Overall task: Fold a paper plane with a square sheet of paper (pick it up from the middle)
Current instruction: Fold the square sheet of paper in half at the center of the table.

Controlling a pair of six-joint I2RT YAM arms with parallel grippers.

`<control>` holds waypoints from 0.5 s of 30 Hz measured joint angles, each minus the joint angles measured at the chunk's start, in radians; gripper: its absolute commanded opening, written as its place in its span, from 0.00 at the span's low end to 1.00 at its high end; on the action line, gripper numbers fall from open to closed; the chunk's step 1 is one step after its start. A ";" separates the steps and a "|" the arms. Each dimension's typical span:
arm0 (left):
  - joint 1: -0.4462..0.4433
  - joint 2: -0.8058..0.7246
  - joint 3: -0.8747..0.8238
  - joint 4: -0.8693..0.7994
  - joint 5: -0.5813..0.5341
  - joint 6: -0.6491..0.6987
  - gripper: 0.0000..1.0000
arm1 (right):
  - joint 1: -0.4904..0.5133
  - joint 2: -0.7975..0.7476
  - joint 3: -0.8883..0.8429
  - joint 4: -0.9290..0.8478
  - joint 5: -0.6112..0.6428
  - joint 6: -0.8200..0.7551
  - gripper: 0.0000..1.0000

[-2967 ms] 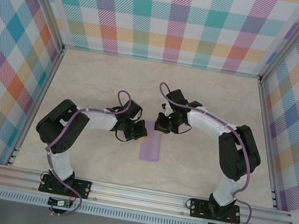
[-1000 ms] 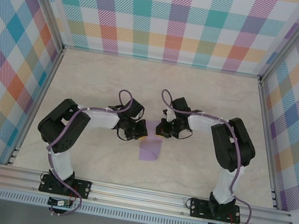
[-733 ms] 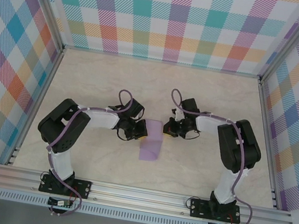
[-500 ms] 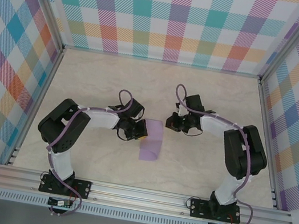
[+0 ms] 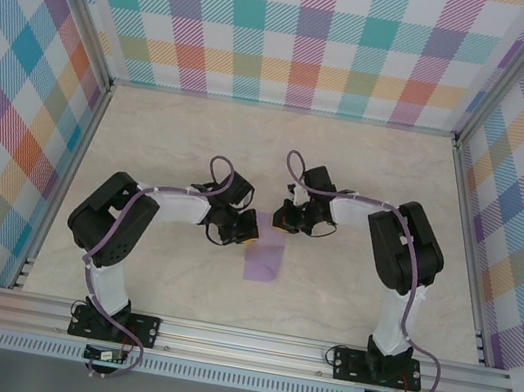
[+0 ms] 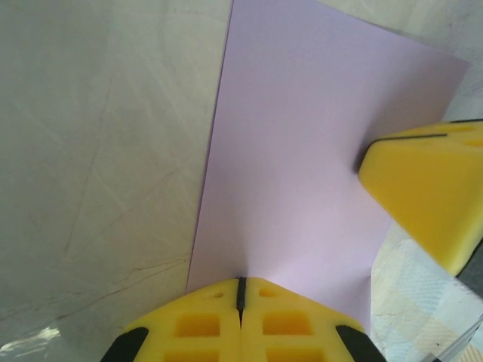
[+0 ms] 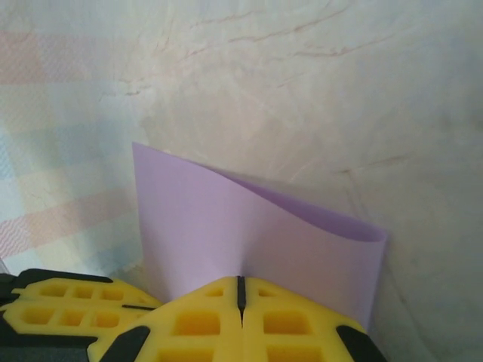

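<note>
The square sheet of paper is lavender and lies mid-table, bent over on itself between the two arms. My left gripper is shut on its left edge; in the left wrist view the sheet runs out from between the closed yellow jaws of that gripper. My right gripper is shut over the sheet's far right part, close beside the left one. In the right wrist view the paper shows beyond the closed right gripper in a curved, doubled flap. No paper plane shape shows.
The marble-patterned tabletop is walled by plaid panels on three sides. An aluminium rail runs along the near edge by the arm bases. A yellow finger of the right gripper crosses the left wrist view.
My right gripper swung out to the right, opening the sheet taller, then came back left beside the left gripper, and the paper is shorter again. The left gripper stayed put.
</note>
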 measured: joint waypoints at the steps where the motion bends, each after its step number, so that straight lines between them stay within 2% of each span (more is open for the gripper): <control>1: 0.000 0.000 0.000 0.001 0.000 0.002 0.00 | -0.007 0.000 0.000 0.000 0.001 0.003 0.00; 8: 0.000 -0.003 -0.016 0.024 0.001 0.003 0.00 | -0.103 -0.002 0.000 0.002 0.012 0.059 0.00; 15: 0.000 -0.003 -0.018 0.029 0.002 0.003 0.00 | -0.119 -0.085 -0.017 0.000 0.082 0.086 0.00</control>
